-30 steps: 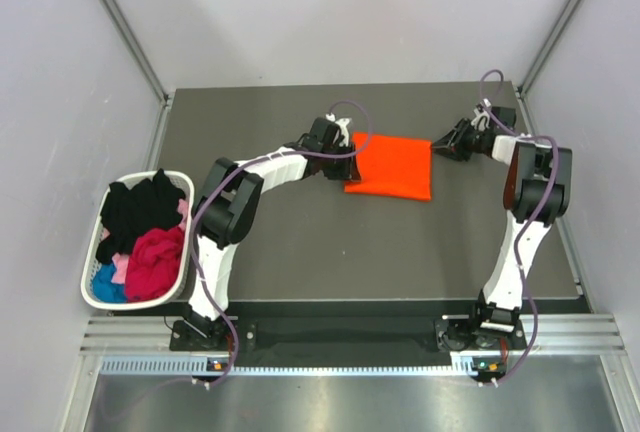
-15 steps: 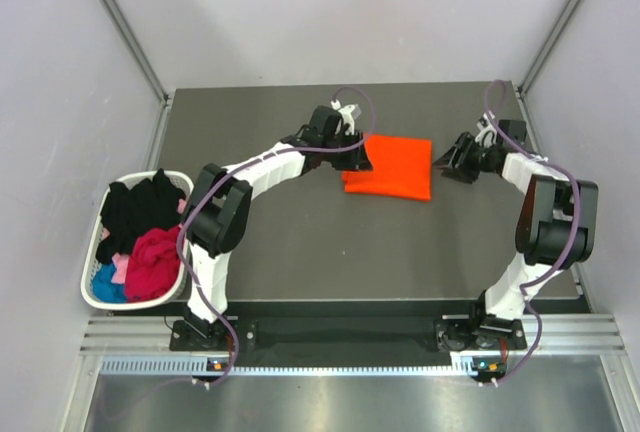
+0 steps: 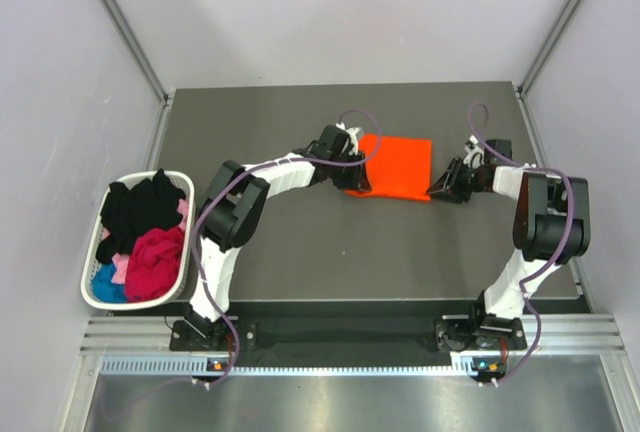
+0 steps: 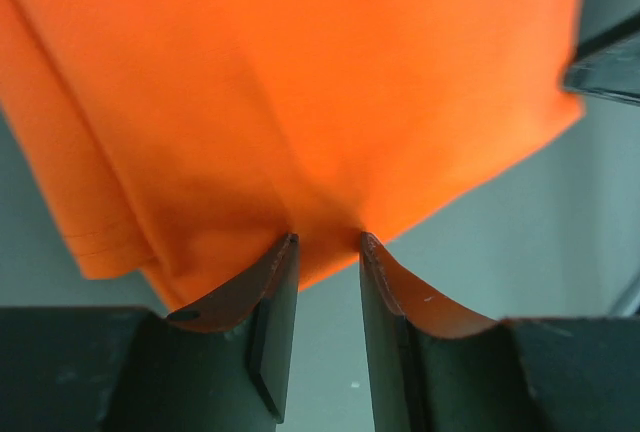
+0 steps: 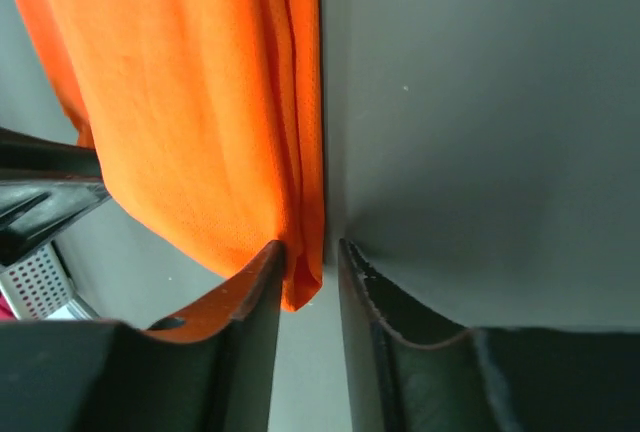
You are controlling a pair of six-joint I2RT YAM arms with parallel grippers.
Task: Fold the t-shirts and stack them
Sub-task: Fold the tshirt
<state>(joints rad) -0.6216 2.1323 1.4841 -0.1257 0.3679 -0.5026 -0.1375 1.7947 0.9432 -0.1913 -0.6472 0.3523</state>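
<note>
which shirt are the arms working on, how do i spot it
On the dark table, look at the far half, between the left fingers and right fingers. The orange t-shirt lies there folded into a rectangle. It alone is orange and on the tabletop; the black, magenta and blue clothes are heaped in the white basket at the left.

The orange t-shirt point(image 3: 392, 165) is soft matt cloth with a fine knit weave, stitched hems and layered folds at its edge. The desk point(image 3: 330, 242) under it has a dark grey, smooth, matt top. The left tool point(image 4: 327, 244) and right tool point(image 5: 310, 250) have dull black plastic bodies, while their curved fingers point(image 4: 420, 304) are glossy enough to mirror the orange. The arms point(image 3: 270, 169) wear shiny white and black plastic shells. The basket point(image 3: 91, 295) is white plastic lattice holding soft black, magenta and blue clothes point(image 3: 155, 257). Pale brushed metal rails point(image 3: 340, 364) edge the front.
</note>
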